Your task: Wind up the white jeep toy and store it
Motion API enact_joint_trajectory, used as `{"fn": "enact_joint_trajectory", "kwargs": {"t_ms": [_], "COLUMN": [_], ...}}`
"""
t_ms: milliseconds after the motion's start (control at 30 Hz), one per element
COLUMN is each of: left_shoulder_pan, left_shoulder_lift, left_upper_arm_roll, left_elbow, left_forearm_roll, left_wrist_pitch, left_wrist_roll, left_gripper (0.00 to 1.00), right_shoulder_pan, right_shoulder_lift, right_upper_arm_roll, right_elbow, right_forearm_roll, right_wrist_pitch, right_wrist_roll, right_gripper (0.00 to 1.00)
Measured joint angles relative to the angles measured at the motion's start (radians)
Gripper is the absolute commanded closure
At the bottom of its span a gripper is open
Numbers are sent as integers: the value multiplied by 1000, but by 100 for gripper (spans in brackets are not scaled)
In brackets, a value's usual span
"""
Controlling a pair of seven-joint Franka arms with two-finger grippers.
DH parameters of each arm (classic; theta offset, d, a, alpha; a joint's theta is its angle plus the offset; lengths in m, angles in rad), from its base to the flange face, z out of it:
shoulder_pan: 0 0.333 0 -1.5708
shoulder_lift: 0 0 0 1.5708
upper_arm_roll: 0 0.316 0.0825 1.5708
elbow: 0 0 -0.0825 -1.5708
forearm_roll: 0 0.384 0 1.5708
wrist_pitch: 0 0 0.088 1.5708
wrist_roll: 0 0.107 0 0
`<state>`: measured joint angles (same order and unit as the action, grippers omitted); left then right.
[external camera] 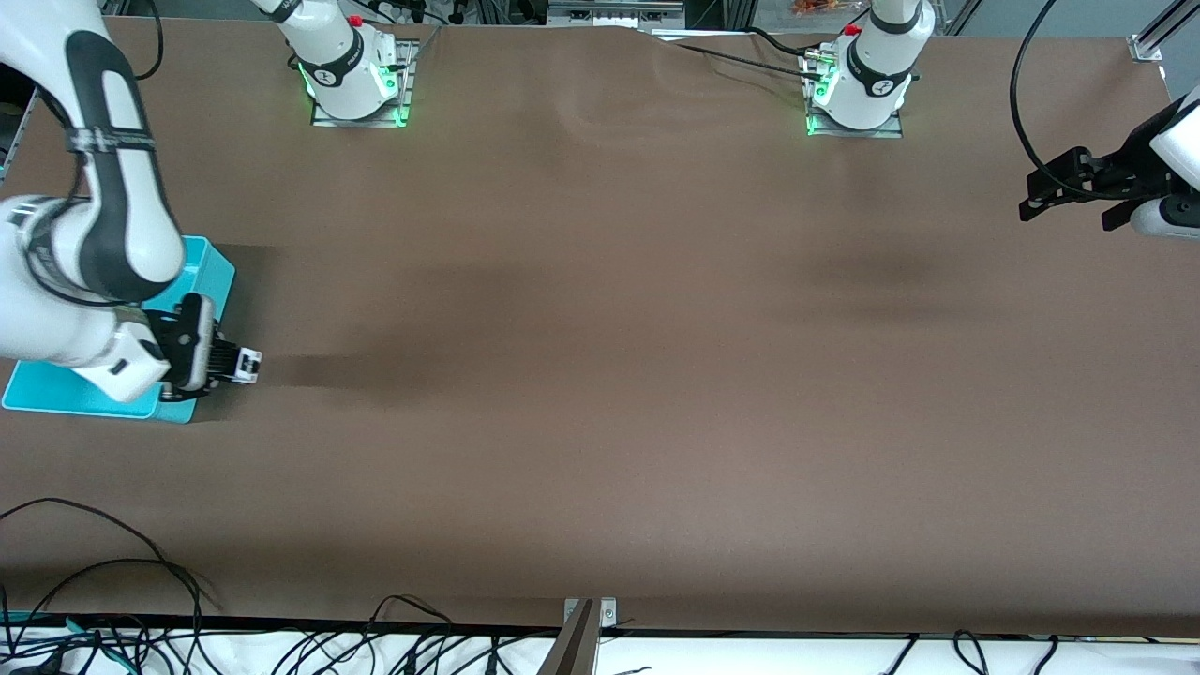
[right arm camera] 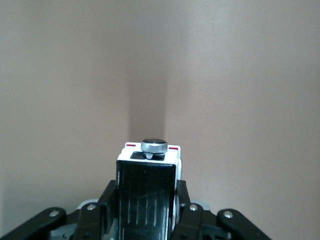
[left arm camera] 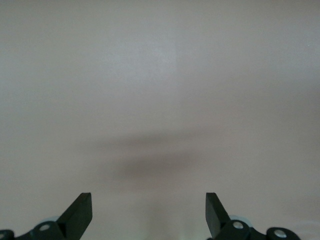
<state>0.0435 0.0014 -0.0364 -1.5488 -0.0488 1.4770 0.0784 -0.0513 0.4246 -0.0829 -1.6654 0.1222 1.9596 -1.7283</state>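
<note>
The white jeep toy (external camera: pixel 242 364), tiny, white with a black roof, sits between the fingers of my right gripper (external camera: pixel 225 364) at the right arm's end of the table, beside the corner of a teal box (external camera: pixel 208 272). In the right wrist view the jeep (right arm camera: pixel 148 177) fills the space between the fingers, black roof up, a round silver knob at its outer end. My left gripper (external camera: pixel 1041 199) hangs open and empty over the left arm's end of the table; its fingertips (left arm camera: pixel 82 210) stand wide apart over bare cloth.
A brown cloth (external camera: pixel 600 375) covers the table. The teal box lies under the right arm. Cables (external camera: pixel 112 600) trail along the table edge nearest the front camera. The arm bases (external camera: pixel 356 80) stand along the edge farthest from the front camera.
</note>
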Motion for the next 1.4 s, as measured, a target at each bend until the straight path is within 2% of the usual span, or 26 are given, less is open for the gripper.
{"fn": "enact_joint_trajectory", "kwargs": {"t_ms": [100,267,401,501,668,968,1335,1402], "left_shoulder_pan": [-1,-3,-4,-6,-8,-9,-9,-9], "left_shoulder_lift": [1,3,4,5,6,7,7,7], "left_upper_arm_roll": [-1,-4,-5,-6,-9,-14,-18,-20], "left_elbow": [0,0,0,0,0,0,1,2], "left_forearm_roll": [0,0,0,0,0,0,1,1], "left_wrist_pitch": [-11,-24,-33,-36,-44,-48,-82,-102], "left_wrist_roll": [0,0,0,0,0,0,0,0], "left_gripper": [0,0,0,0,0,0,0,0], "right_shoulder_pan": [-1,-7,-19,-42,-77,-108,-128,-131], "right_shoulder_lift": [-23,-58,-61,-57,-42,16,107,118], "right_upper_arm_roll": [-48,-162,-244,-277,-286,-286,-285,-285], "right_elbow": [18,20,7,-19,-67,-161,-170,-170], "right_forearm_roll": [0,0,2,12,17,66,146,149], "right_wrist_pitch": [-63,-140,-164,-165,-144,-5,84,97], "right_wrist_roll": [-3,-84,-172,-230,-286,-368,-458,-461], "right_gripper": [81,81,81,81,81,80,79,75]}}
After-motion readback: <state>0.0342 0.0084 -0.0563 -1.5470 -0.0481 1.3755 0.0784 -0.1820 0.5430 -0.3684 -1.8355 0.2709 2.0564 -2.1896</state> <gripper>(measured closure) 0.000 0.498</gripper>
